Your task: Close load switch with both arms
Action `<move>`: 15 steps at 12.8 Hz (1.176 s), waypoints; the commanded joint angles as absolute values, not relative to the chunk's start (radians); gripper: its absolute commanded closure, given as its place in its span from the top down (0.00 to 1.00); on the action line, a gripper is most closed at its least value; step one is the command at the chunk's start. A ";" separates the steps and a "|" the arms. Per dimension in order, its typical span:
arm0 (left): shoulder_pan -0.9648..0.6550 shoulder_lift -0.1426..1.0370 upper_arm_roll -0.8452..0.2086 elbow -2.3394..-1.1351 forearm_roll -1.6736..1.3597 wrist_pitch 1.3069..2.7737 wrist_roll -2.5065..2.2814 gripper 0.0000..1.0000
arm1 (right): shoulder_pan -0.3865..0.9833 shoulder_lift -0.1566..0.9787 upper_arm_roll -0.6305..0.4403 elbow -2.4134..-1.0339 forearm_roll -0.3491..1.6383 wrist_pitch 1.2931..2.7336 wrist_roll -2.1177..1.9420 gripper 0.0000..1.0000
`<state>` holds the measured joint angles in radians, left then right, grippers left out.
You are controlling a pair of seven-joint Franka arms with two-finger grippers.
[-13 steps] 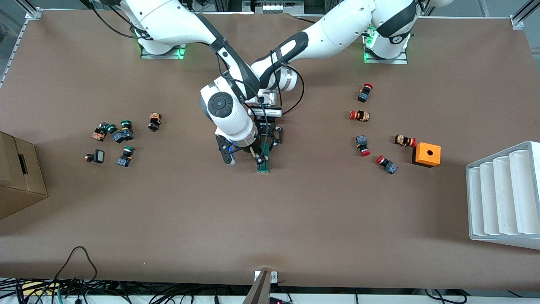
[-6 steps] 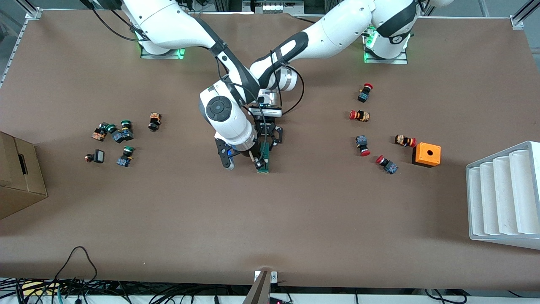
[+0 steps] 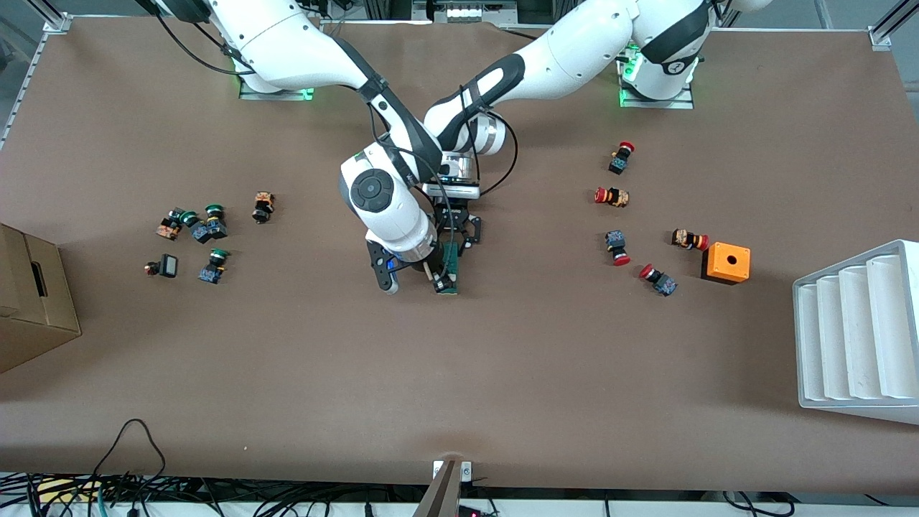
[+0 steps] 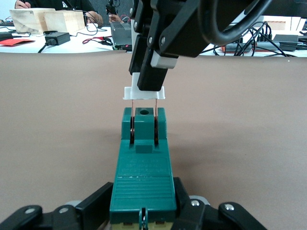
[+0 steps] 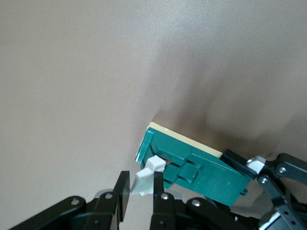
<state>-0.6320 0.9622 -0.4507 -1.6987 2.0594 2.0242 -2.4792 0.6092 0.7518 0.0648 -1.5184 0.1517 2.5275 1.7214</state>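
Brown table (image 3: 502, 373) — left tool (image 3: 455, 244) clamped on load switch (image 3: 450, 267); right tool (image 3: 439, 276) pinching its white piece (image 4: 144, 92).

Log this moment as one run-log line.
left gripper: shut on load switch | right gripper: pinching white end piece | stage: closing, table centre

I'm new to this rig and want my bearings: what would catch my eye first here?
Mid-table, both arms meet at the green load switch: the left gripper clamps its body while the right gripper pinches the white end piece. Red-capped push buttons and an orange box sit toward the left arm's end, green-capped ones toward the right arm's.
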 commanded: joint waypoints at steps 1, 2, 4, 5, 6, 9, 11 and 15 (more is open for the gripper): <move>-0.630 1.008 -0.448 -1.626 2.094 2.089 -2.471 0.29 | 0.594 0.784 0.077 -1.490 0.140 2.534 1.710 0.22; -0.630 1.009 -0.448 -1.626 2.095 2.089 -2.471 0.29 | 0.592 0.785 0.077 -1.489 0.140 2.537 1.710 0.19; -0.632 1.009 -0.448 -1.626 2.095 2.089 -2.471 0.29 | 0.591 0.787 0.077 -1.489 0.140 2.539 1.707 0.19; -0.632 1.009 -0.448 -1.626 2.095 2.089 -2.471 0.29 | 0.588 0.790 0.077 -1.486 0.140 2.539 1.703 0.19; -0.632 1.009 -0.448 -1.626 2.095 2.089 -2.471 0.29 | 0.588 0.795 0.077 -1.477 0.140 2.537 1.703 0.18; -0.632 1.009 -0.448 -1.626 2.095 2.089 -2.471 0.29 | 0.588 0.804 0.077 -1.470 0.138 2.537 1.703 0.18; -0.632 1.009 -0.448 -1.626 2.095 2.091 -2.471 0.29 | 0.588 0.808 0.077 -1.470 0.138 2.537 1.701 0.18; -0.632 1.009 -0.448 -1.626 2.095 2.091 -2.471 0.29 | 0.592 0.828 0.077 -1.470 0.138 2.540 1.698 0.18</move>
<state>-0.6320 0.9622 -0.4507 -1.6986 2.0594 2.0246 -2.4791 0.5959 0.7945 0.0651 -1.4802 0.1513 2.5475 1.7079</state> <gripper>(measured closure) 0.463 0.815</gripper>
